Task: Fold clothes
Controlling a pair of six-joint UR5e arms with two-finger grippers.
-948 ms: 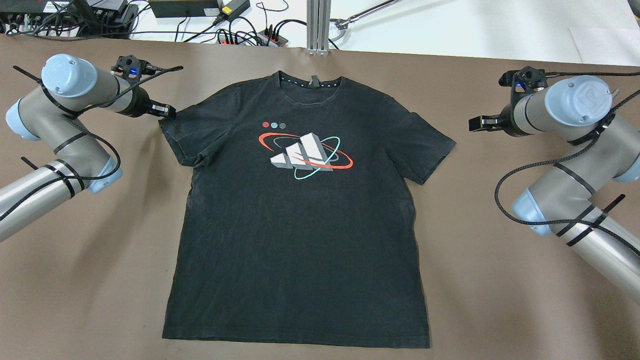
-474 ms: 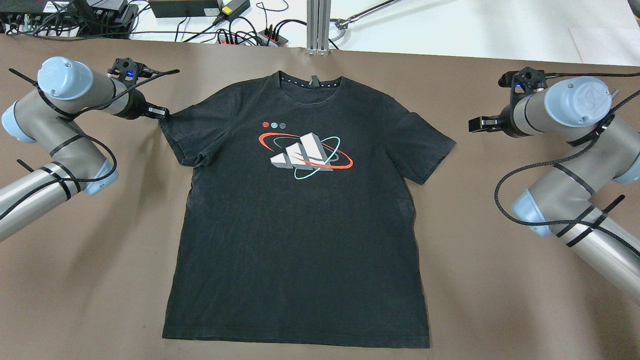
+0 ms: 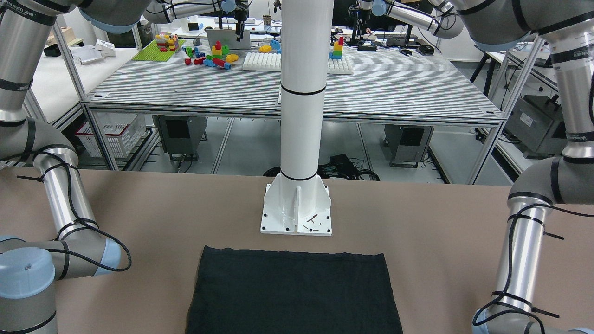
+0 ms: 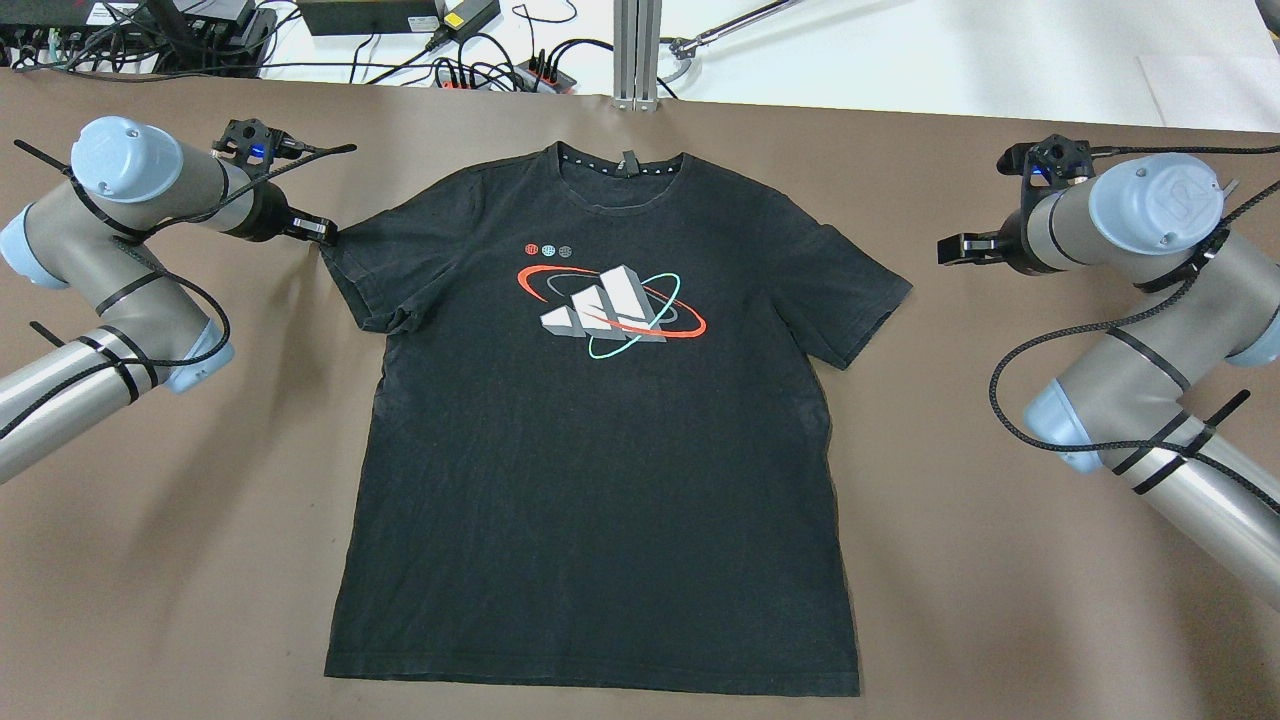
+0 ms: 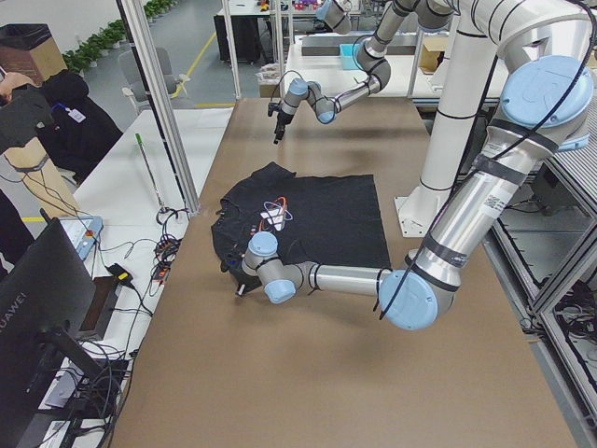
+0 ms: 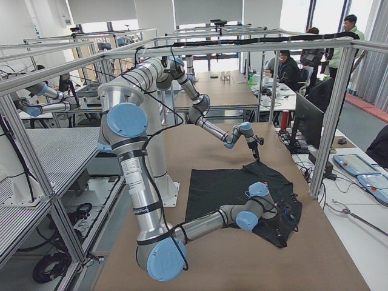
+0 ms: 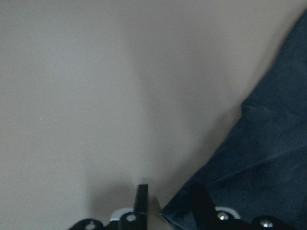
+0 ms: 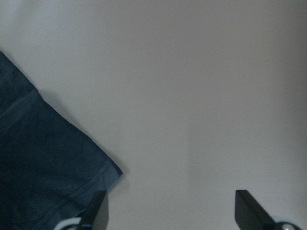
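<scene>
We note black T-shirt point(image 4: 600, 450) flat, print up, on brown table point(image 4: 1000, 600). Left gripper point(image 4: 322, 232) narrowly parted, astride sleeve corner. Right gripper point(image 4: 946, 250) spread wide, clear of shirt.

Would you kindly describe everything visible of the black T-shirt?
The black T-shirt lies flat, front up, on the brown table, collar away from the robot, short sleeves spread. The fabric looks thin and matte, slightly faded, with hemmed edges. Its chest print shows white blocks ringed by red and teal ellipses under three small dots. The left gripper is at one sleeve's corner, jaws astride it with a gap showing; the right gripper is open, clear of the other sleeve.
</scene>
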